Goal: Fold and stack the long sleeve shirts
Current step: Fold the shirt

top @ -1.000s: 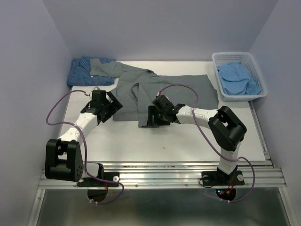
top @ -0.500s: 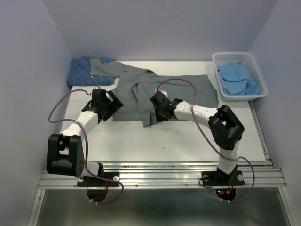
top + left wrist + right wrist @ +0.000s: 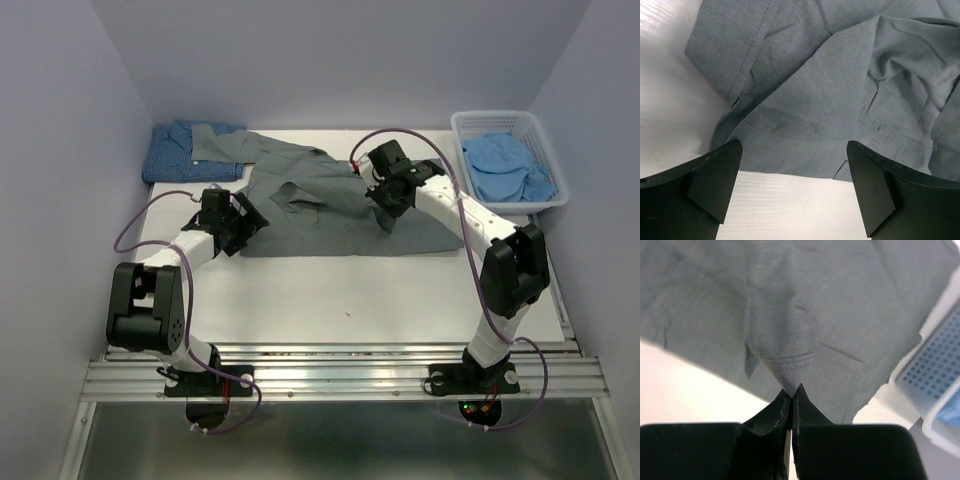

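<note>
Top external view: nearest the arms' bases lies a bare strip of the white table (image 3: 400,295). Beyond it, the left gripper (image 3: 243,222) sits low at the near left corner of the grey shirt (image 3: 330,225), which is spread across the middle of the table. One of its sleeves points towards the far left and its body is rumpled with folds.

The left wrist view shows this gripper (image 3: 794,147) released, with the fingers (image 3: 715,180) wide apart. They straddle the shirt's (image 3: 830,90) near hem where it meets the table (image 3: 780,210). No cloth is held between them.

Farther back, the right gripper (image 3: 385,200) reaches over the shirt's right half. In the right wrist view this gripper (image 3: 791,390) is clenched on a pinch of the grey shirt (image 3: 840,305). The cloth is drawn up into a narrow peak that ends at the fingertips.

At the far left corner lies the dark blue dotted shirt (image 3: 172,158), and the grey shirt's sleeve overlaps it. At the far right stands a white lattice basket (image 3: 505,116), just beside the grey shirt's right edge. The pale blue shirt (image 3: 505,165) is bunched inside it. The right wrist view catches the basket's wall (image 3: 935,370) at its right side.
</note>
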`<state>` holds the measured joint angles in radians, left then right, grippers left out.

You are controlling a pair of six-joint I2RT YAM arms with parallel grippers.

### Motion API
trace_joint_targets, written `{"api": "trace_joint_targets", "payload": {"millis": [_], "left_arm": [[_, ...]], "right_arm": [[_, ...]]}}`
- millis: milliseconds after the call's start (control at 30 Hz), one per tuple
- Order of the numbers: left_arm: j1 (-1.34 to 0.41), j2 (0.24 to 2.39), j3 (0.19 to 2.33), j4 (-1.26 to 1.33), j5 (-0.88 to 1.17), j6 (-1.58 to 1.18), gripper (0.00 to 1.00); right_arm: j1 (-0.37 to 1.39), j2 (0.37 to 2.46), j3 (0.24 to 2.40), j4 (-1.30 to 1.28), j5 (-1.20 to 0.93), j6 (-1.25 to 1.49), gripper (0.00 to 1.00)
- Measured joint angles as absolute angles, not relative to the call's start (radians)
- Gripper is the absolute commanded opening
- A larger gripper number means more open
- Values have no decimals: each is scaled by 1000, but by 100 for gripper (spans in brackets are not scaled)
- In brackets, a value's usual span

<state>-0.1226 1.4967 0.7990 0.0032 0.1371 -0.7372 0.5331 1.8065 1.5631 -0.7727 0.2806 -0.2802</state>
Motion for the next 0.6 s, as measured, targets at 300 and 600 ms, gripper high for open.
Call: {"api": "trace_joint_targets", "payload": {"millis": [300, 600], "left_arm": [[-123, 1519, 801, 20, 150, -765, 99], [-123, 1539, 801, 13, 141, -802, 99]], "right_arm": [[454, 1781, 1752, -1002, 175, -696, 1], [403, 1714, 1803, -1176, 124, -896, 1]]}}
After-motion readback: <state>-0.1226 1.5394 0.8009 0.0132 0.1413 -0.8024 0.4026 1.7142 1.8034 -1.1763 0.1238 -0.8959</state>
